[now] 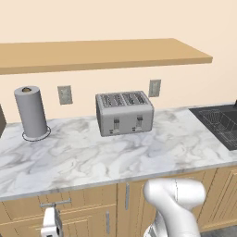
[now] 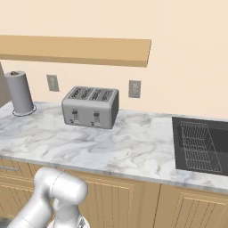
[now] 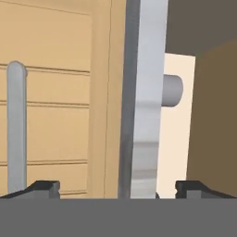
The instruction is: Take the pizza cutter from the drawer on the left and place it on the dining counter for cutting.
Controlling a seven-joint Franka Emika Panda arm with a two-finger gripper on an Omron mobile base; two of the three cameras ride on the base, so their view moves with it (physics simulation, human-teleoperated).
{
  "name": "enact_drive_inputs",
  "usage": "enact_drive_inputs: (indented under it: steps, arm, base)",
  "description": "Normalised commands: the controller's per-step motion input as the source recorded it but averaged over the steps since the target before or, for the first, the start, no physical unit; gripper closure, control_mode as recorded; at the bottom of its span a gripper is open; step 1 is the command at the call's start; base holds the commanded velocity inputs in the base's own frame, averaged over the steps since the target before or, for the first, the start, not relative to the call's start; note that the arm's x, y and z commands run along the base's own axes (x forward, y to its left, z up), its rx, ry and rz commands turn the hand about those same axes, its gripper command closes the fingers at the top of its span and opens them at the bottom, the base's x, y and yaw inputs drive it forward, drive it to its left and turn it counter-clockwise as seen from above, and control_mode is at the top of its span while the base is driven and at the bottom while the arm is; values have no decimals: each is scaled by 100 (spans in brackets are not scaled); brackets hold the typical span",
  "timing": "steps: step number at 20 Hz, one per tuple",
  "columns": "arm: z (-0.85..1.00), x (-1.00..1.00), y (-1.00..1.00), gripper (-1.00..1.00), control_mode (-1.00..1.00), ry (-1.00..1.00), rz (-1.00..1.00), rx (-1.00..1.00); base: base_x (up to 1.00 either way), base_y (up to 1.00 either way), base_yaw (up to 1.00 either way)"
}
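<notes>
- The drawer (image 1: 34, 206) sits under the marble counter (image 1: 106, 157), its front flush with the cabinet run and its horizontal silver bar pull (image 1: 54, 202) just above the gripper (image 1: 51, 227) in the left base view. By the look of it, the drawer is shut.
- The pizza cutter is presumably inside that closed drawer, so its place can't be confirmed.
- In the hand view the gripper (image 3: 118, 189) has its fingertips spread wide, one to each side of the marble counter's edge running up between them. That edge is seen rolled on its side. Nothing is pinched, and whether the tips touch the edge cannot be told.
- The drawer's slim silver pull (image 3: 16, 125) stands off to one side of the gripper, on the panelled drawer front.
- Judged from this, the task is at its very start: the gripper is not yet lined up on the pull, with closing, pulling the drawer out, lifting the cutter and carrying it to the dining counter all left to do.
- Further out, above the gripper on the counter: a four-slot toaster (image 1: 124, 112), a paper towel roll (image 1: 30, 112), and a dark sink (image 1: 221, 124) off to the far side.
</notes>
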Motion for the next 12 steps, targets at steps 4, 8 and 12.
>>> enact_drive_inputs:
  steps: [4, 8, 12]
  arm:
    - [-22, 8, 0, -100, -100, -14, 0, 0]
    - [-4, 13, 0, -100, -100, -2, 0, 1]
    - [0, 8, 0, -100, -100, 0, 0, 2]
  base:
    - [0, 0, 0]
    - [0, 0, 0]
    - [0, 0, 0]
